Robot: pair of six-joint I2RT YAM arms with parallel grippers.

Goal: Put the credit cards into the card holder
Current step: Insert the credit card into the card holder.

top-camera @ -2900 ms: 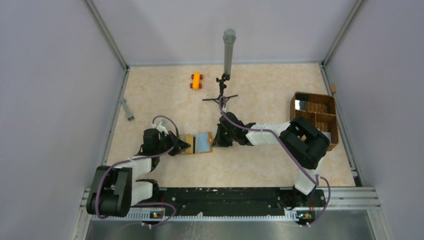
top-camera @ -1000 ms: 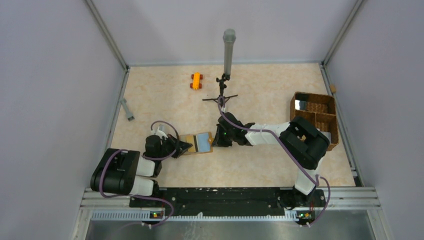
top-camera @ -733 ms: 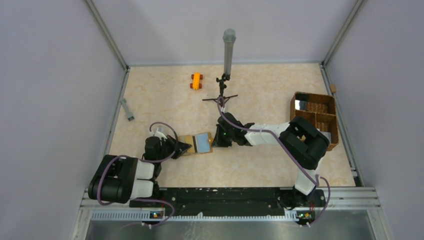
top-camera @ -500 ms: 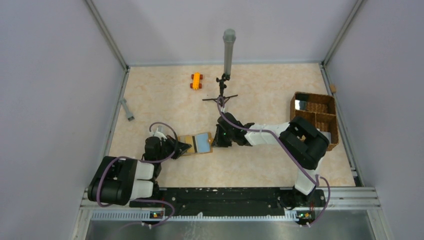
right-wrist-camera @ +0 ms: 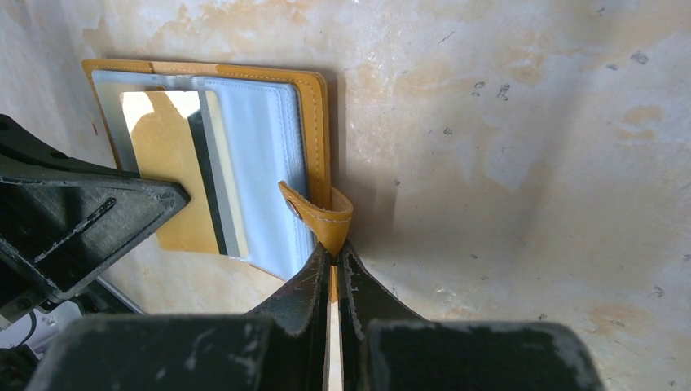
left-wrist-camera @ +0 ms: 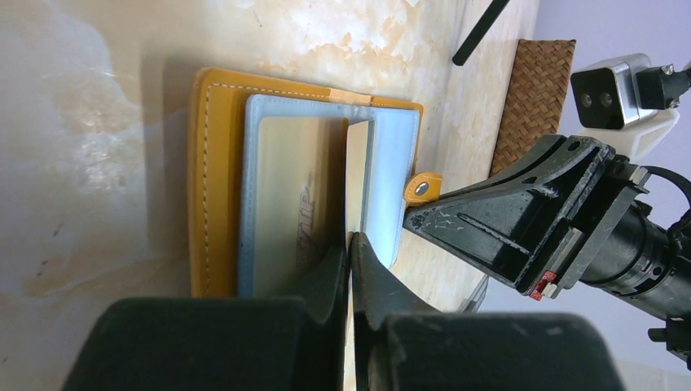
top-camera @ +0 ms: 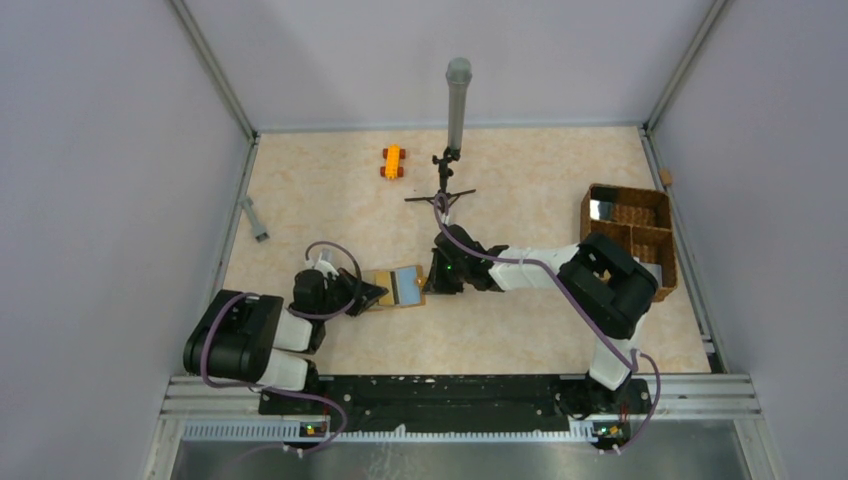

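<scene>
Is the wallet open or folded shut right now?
Open. The wallet lies spread flat with its clear pockets facing up, and its snap tab is undone and pinched by the right gripper.

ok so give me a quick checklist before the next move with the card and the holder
1. card holder lying open on the table: ok
2. right gripper shut on the snap tab, steadying the holder: ok
3. left gripper shut on a card: ok
4. card's front edge inside the clear sleeve: cannot tell
5. the two grippers apart, holder between them: ok
6. where the other card is: cannot tell
</scene>
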